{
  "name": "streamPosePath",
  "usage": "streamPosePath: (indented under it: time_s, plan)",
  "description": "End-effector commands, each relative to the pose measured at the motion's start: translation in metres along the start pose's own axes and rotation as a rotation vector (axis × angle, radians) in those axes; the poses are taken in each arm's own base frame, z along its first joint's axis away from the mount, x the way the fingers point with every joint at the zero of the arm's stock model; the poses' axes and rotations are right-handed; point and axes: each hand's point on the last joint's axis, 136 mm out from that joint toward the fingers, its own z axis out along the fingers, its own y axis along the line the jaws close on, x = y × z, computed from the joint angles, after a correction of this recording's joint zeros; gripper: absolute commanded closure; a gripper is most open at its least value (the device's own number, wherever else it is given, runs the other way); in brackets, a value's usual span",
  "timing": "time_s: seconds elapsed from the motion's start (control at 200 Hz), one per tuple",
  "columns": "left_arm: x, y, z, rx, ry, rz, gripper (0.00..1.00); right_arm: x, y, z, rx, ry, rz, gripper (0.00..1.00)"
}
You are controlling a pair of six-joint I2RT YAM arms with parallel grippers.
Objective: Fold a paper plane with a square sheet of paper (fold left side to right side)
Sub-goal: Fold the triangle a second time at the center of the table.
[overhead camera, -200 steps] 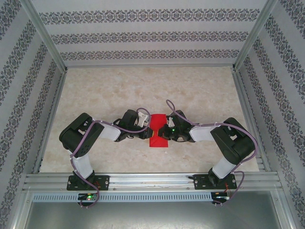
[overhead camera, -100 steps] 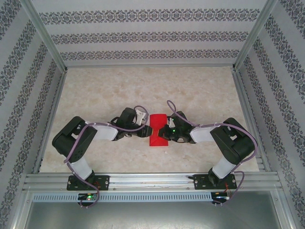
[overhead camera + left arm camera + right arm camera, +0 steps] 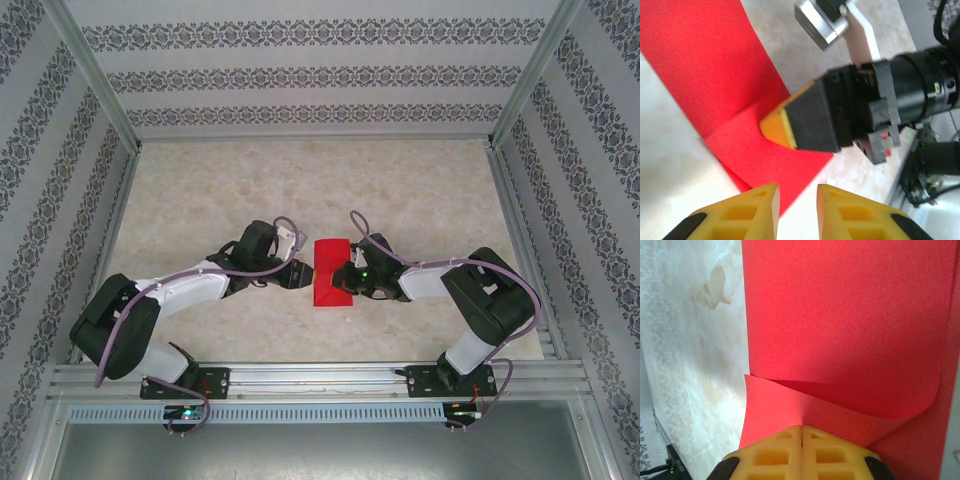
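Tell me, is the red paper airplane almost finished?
Not yet. The red sheet is folded over once. The shut right end effector rests on it, but the fold bulges, uncreased. The left end effector hovers open beside it. No pointed nose or wings exist yet.

The left fingers (image 3: 760, 210) and right fingers (image 3: 805, 120) hem the red sheet (image 3: 330, 292) sideways; bare table (image 3: 320, 180) lies beyond.

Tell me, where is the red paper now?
In the top view, the red paper lies on the table, between the left pincer at its left edge and the right pincer on its right side.
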Motion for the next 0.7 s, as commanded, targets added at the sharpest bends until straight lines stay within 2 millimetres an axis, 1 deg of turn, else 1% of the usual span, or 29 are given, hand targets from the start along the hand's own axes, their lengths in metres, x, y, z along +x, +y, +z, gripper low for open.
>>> streamPosePath:
  time_s: [0.0, 0.085, 0.4, 0.695]
  plan:
    - [0.023, -0.019, 0.008, 0.08, 0.097, -0.054, 0.76, 0.014, -0.02, 0.001, 0.067, 0.026, 0.027, 1.0]
    - [0.027, -0.02, 0.015, 0.086, 0.118, -0.059, 0.77, 0.015, -0.02, 0.002, 0.068, 0.03, 0.028, 1.0]
    - [0.029, -0.003, 0.037, 0.059, 0.151, -0.089, 0.81, 0.017, -0.022, 0.005, 0.07, 0.048, 0.035, 1.0]
    - [0.031, 0.003, 0.047, 0.056, 0.17, -0.094, 0.82, 0.019, -0.026, 0.007, 0.08, 0.057, 0.041, 1.0]
